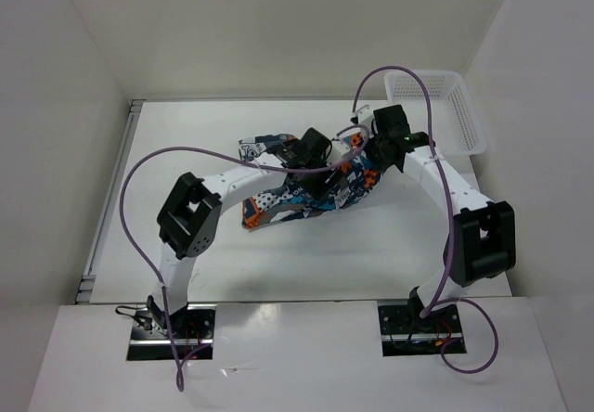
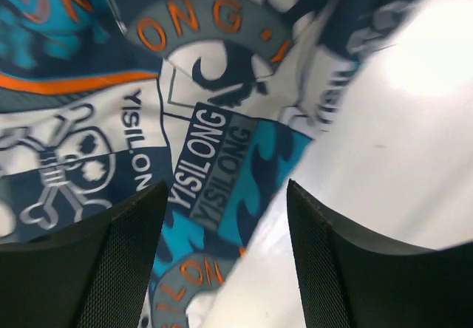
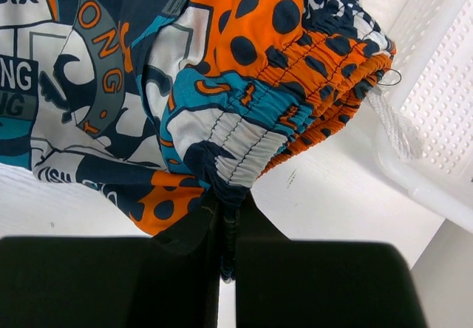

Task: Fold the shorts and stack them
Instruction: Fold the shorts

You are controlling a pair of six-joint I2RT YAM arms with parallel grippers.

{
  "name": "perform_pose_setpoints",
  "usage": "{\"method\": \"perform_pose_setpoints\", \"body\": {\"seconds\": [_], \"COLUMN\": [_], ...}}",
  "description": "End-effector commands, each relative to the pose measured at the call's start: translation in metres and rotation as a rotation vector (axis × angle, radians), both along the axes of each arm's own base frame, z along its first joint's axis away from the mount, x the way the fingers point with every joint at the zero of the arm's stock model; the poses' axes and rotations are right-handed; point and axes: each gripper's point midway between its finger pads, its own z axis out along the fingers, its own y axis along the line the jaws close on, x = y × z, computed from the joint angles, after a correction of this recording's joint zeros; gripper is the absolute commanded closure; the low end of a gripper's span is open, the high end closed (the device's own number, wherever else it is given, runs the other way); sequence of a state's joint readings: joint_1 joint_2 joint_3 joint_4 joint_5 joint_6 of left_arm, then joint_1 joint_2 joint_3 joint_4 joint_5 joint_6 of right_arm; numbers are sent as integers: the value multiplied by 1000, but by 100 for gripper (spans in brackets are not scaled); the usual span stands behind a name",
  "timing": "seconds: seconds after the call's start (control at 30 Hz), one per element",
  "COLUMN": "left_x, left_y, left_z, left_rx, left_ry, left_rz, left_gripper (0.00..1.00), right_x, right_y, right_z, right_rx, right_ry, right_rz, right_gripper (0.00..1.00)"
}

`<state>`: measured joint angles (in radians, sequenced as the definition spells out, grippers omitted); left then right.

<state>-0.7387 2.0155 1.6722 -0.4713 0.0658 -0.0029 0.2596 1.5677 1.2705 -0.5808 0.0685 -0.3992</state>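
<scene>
The printed shorts (image 1: 302,199) lie bunched in the middle of the white table. My left gripper (image 1: 314,166) hovers over them; in the left wrist view it (image 2: 225,250) is open, its fingers straddling the cloth's edge (image 2: 214,158) and bare table. My right gripper (image 1: 371,157) is at the shorts' right end. In the right wrist view it (image 3: 228,228) is shut on the gathered elastic waistband (image 3: 244,143), which is lifted a little off the table.
A white plastic mesh basket (image 1: 444,106) stands at the back right, close to my right gripper; its wall shows in the right wrist view (image 3: 436,99). White walls enclose the table on the left, back and right.
</scene>
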Motion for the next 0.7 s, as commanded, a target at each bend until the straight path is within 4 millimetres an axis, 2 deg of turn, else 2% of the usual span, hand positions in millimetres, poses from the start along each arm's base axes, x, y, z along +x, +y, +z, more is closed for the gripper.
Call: {"method": "perform_pose_setpoints", "body": {"seconds": [0.0, 0.03, 0.1, 0.17, 0.27, 0.37, 0.47, 0.6, 0.63, 0.67], "left_x": [18, 14, 5, -9, -44, -72, -77, -73, -67, -57], "left_y": [14, 10, 18, 16, 7, -8, -7, -6, -6, 2], "left_z": [-40, -46, -63, -72, -79, -70, -73, -47, -22, -11], "left_rx": [73, 88, 124, 112, 60, -15, 17, -5, -46, -65], "left_ry": [2, 3, 40, 97, 224, 318, 318, 261, 212, 191], "left_rz": [59, 51, 50, 15, -80, -170, -168, -161, -157, -134], "left_gripper": [27, 28, 28, 30, 31, 31, 31, 29, 27, 26], "right_x": [11, 11, 7, 7, 8, 10, 10, 13, 13, 13], "right_y": [3, 3, 2, 2, 2, 1, 1, -1, -2, -3], "right_z": [20, 20, 17, 18, 16, 18, 18, 20, 20, 20], "right_rx": [17, 17, 15, 17, 20, 15, 15, 4, -2, -11], "right_ry": [-62, -62, -54, -63, -72, -83, -83, -94, -96, -97], "right_rz": [-7, -7, -7, -7, -7, -13, -13, -12, -18, -9], "right_gripper": [100, 100, 100, 100, 100, 100, 100, 100, 100, 100]}}
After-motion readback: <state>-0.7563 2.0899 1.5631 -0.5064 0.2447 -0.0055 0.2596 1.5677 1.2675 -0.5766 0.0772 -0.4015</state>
